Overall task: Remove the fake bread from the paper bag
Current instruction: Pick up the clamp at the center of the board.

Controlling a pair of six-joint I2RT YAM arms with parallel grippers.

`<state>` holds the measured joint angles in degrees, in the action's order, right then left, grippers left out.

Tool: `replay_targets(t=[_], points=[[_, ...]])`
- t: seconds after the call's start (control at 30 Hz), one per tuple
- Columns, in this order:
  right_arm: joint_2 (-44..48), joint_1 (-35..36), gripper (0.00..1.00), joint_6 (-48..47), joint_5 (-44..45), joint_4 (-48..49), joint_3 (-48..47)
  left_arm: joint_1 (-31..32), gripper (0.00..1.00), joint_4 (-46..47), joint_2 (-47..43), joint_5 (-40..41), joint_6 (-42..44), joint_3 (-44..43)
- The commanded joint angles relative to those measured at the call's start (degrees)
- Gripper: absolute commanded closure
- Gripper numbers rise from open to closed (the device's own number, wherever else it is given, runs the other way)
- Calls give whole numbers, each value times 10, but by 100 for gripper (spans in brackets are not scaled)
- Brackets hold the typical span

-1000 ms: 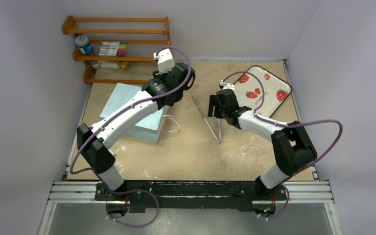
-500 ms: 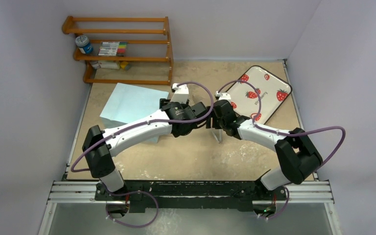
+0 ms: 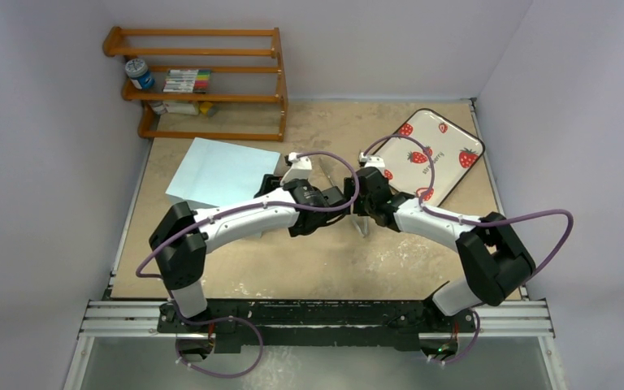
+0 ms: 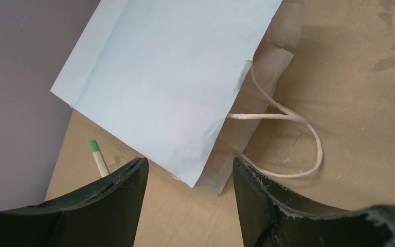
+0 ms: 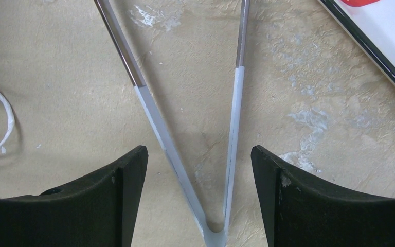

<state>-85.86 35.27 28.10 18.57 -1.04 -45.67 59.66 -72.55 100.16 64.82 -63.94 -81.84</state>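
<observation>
The pale blue paper bag [image 3: 219,166] lies flat on the table, left of centre. In the left wrist view its mouth corner [image 4: 205,177] points between my fingers, with a white cord handle [image 4: 288,134] looping out to the right. No fake bread shows in any view. My left gripper [image 3: 299,221] [image 4: 190,164] hangs open well above the table at the bag's mouth end, holding nothing. My right gripper [image 3: 361,207] [image 5: 199,154] is open too, straddling the hinge end of metal tongs [image 5: 215,234] without touching them.
The tongs [image 3: 363,226] lie on the table between the two wrists. A strawberry-patterned tray [image 3: 431,154] sits at the back right. A wooden rack [image 3: 199,81] with markers and a jar stands at the back left. A green-capped pen [image 4: 99,159] lies beside the bag.
My left arm swung from above the bag toward the centre and down to its mouth end, jaws widening slightly. My right gripper shifted toward the front over the tongs.
</observation>
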Motion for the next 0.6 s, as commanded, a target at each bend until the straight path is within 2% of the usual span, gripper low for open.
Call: replay_targets(t=[0.0, 0.57], points=[[0, 5, 24, 9, 18, -6, -6, 1, 39, -11, 1, 72, -69, 12], [-79, 9, 20, 10, 36, -11, -41, -10, 38, 39, 17, 105, -94, 49]])
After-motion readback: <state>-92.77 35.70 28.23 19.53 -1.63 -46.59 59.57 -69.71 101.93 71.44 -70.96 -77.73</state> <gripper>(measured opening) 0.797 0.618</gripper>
